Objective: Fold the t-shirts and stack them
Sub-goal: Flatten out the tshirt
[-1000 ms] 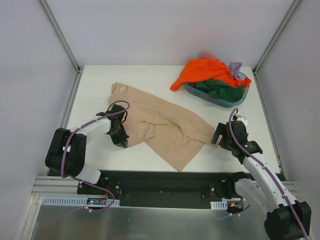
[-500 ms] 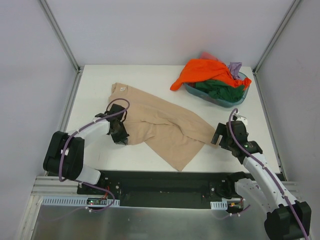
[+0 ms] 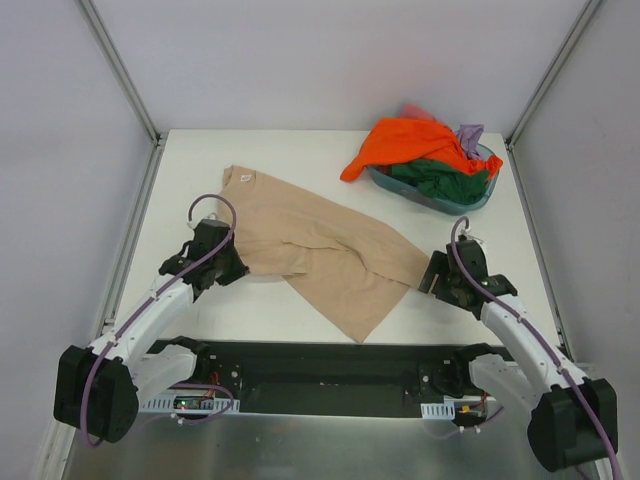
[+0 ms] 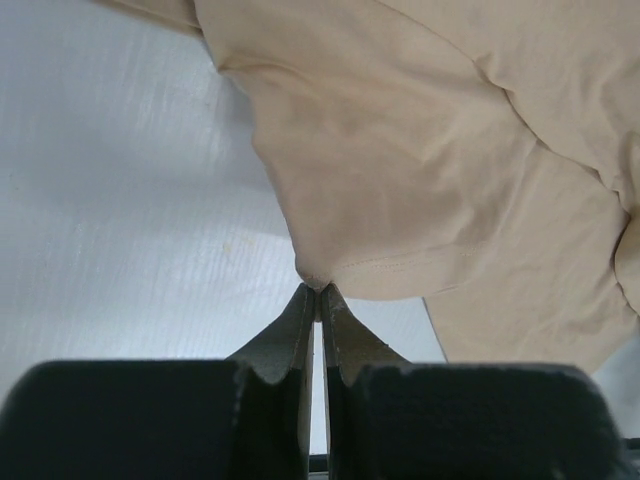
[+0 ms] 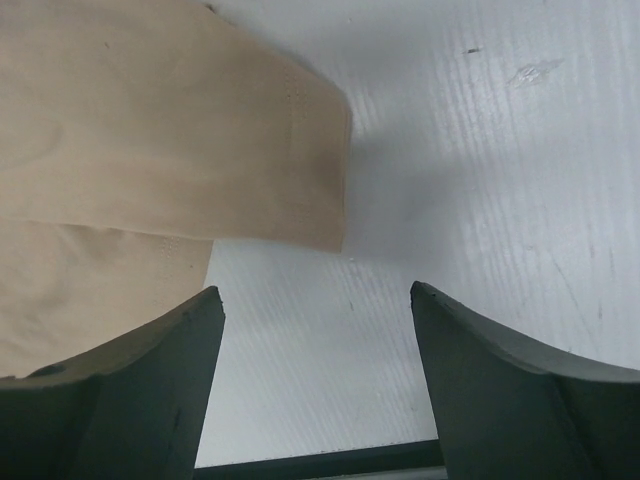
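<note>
Left arm [image 3: 150, 310] reaches forward and low, elbow out to the side. The left gripper [image 4: 318, 292] is pinched tight, a corner of shirt [image 4: 400, 150] hem caught at its tips. Right arm [image 3: 520, 325] stretches forward and inward. The right gripper [image 5: 315, 295] angles down, jaws spread wide, nothing between them.

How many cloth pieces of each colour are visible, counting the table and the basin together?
tan shirt: 1
orange shirt: 1
dark green shirt: 1
lilac cloth: 1
pinkish red cloth: 1
Total: 5
</note>
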`<state>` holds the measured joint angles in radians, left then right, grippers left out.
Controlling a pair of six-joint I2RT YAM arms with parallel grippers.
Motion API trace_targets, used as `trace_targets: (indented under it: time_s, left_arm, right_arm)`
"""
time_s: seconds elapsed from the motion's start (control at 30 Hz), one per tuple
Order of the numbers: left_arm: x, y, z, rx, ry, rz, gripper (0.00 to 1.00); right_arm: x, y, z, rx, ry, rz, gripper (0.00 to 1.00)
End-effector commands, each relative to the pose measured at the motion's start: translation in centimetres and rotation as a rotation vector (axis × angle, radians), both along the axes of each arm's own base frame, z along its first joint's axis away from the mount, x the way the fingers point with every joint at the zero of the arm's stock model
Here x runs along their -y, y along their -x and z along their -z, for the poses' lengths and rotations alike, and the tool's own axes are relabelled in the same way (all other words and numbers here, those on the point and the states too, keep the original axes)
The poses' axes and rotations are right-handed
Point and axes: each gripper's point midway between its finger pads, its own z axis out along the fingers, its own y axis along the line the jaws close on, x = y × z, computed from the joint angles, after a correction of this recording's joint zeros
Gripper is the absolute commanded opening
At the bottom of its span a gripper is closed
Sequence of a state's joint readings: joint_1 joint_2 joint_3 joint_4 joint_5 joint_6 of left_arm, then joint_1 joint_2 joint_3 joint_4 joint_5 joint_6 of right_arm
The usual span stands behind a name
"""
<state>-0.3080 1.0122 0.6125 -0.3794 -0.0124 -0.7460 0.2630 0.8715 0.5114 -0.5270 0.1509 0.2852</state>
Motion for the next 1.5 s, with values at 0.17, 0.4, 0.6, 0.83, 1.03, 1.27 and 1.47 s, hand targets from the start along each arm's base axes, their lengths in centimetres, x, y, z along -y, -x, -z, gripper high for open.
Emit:
trace_targets:
  time_s: [0.17,0.4,0.6,0.83,1.03,1.27,1.47]
  left_arm:
    - [-0.9,-0.1,0.3,0.015,-0.032,-0.038,0.00]
    - [-0.9,-0.1,0.5,0.006,-0.039,-0.038,0.00]
    - [-0.9,-0.1,0.5,0.008,-0.039,-0.037,0.00]
    - [-1.0,-0.2,0.5,0.013,-0.044,-0.042,0.00]
    - [-1.5,-0.1,0.9,0.002,-0.066,-0.056,0.00]
    - [-2.4,-0.5,0.1,0.023,-0.108,-0.084,0.00]
    - [-2.3,-0.8,-1.6,0.074,-0.089,-0.090,0.00]
  right_arm:
    - [-1.3,-1.9,1.4,-0.064,-0.056,0.052,0.54]
    - [-1.0,-2.0,3.0,-0.110,-0.025,0.068,0.47]
    - [-0.6,-2.2,4.1,-0.150,0.008,0.077,0.44]
    - [-0.8,-2.6,4.2,-0.151,0.006,0.070,0.39]
    - [-1.2,-2.3,5.3,-0.207,0.003,0.047,0.22]
    - [-0.8,-3.0,4.8,-0.175,0.032,0.024,0.01]
    - [-1.1,-5.7,1.1,0.037,0.022,-0.027,0.01]
